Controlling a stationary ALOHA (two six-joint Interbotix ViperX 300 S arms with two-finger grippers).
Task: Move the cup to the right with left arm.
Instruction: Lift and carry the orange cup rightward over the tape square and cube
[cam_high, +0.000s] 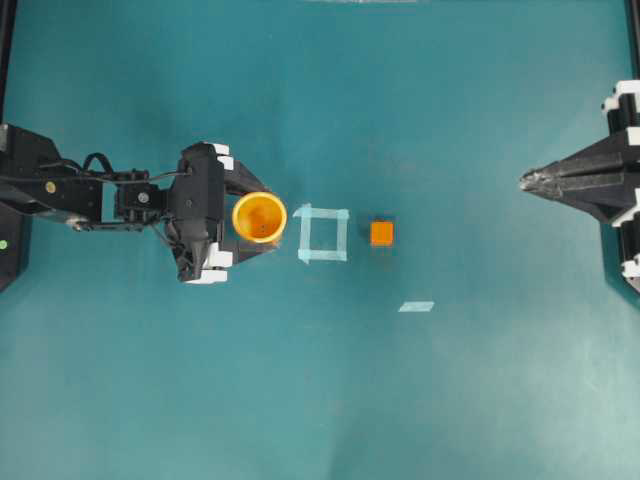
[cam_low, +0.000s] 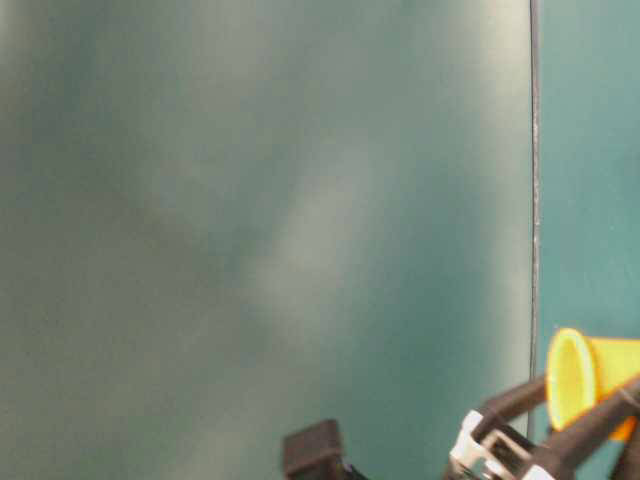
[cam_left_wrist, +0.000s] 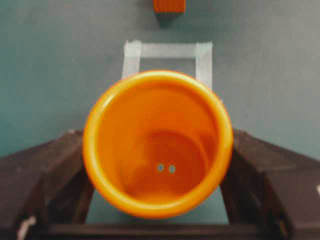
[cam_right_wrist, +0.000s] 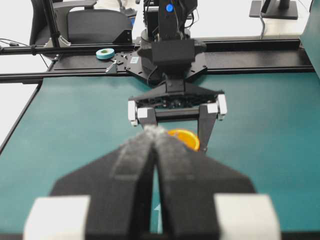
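Observation:
The yellow-orange cup (cam_high: 260, 217) stands upright on the teal table, just left of a square of pale tape (cam_high: 324, 233). My left gripper (cam_high: 266, 218) reaches in from the left, and its two black fingers press against the cup's sides below the rim. The left wrist view looks down into the cup (cam_left_wrist: 157, 145), with one dark finger (cam_left_wrist: 60, 170) on each side of it. At table level the cup (cam_low: 590, 385) sits between those fingers. My right gripper (cam_high: 525, 181) rests at the far right, shut to a point with nothing in it; its tip (cam_right_wrist: 155, 131) points toward the cup (cam_right_wrist: 186, 137).
A small orange cube (cam_high: 381, 233) sits just right of the tape square, and appears beyond the tape square (cam_left_wrist: 167, 50) as the cube (cam_left_wrist: 169, 5) in the left wrist view. A loose strip of tape (cam_high: 416, 306) lies lower right of the cube.

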